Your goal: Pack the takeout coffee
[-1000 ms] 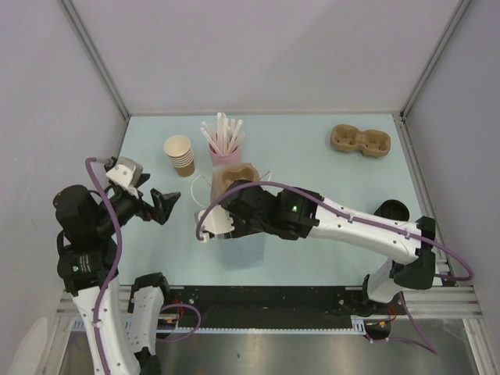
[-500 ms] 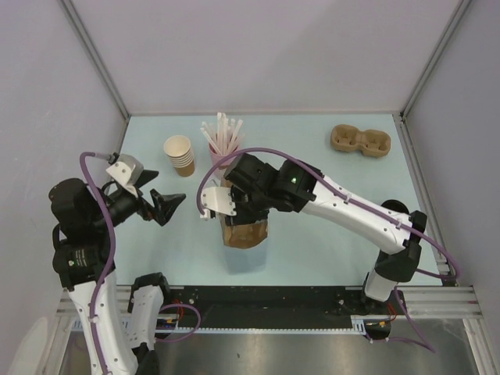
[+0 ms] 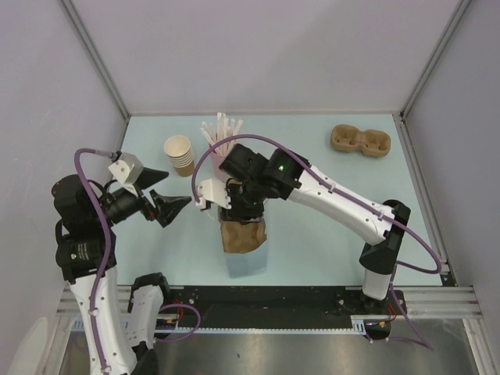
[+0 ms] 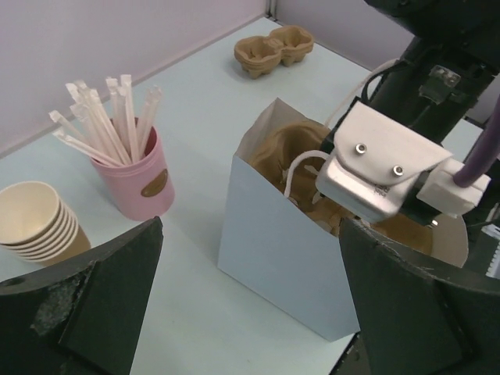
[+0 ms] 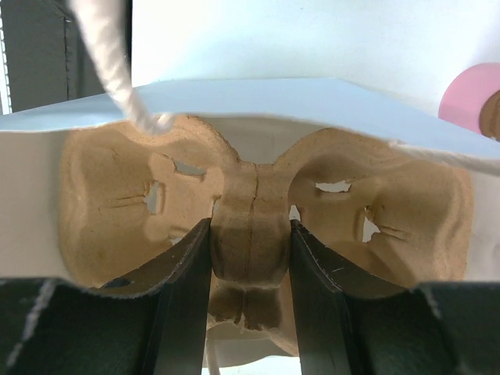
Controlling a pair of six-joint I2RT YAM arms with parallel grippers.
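Observation:
The takeout coffee is out of view in every frame. A white paper bag [image 3: 247, 264] [image 4: 281, 258] stands open at the table's near middle. My right gripper [image 3: 238, 221] [image 5: 250, 223] points down into its mouth, shut on the centre ridge of a brown moulded two-cup carrier [image 5: 117, 203] [image 4: 301, 144] [image 3: 242, 236] that sits between the bag's walls. My left gripper [image 3: 178, 190] [image 4: 250, 226] hangs open just left of the bag, holding nothing, with its fingers well above the bag's top.
A stack of tan lidless cups [image 3: 180, 154] [image 4: 35, 219] and a pink cup of white straws [image 3: 223, 142] [image 4: 137, 183] stand behind the bag. A second brown carrier [image 3: 359, 141] [image 4: 273, 48] lies at the back right. Frame posts and grey walls bound the table.
The right arm has come down a little and tilted over the bag, turning the carrier in the bag's mouth. The left gripper has edged right toward the bag.

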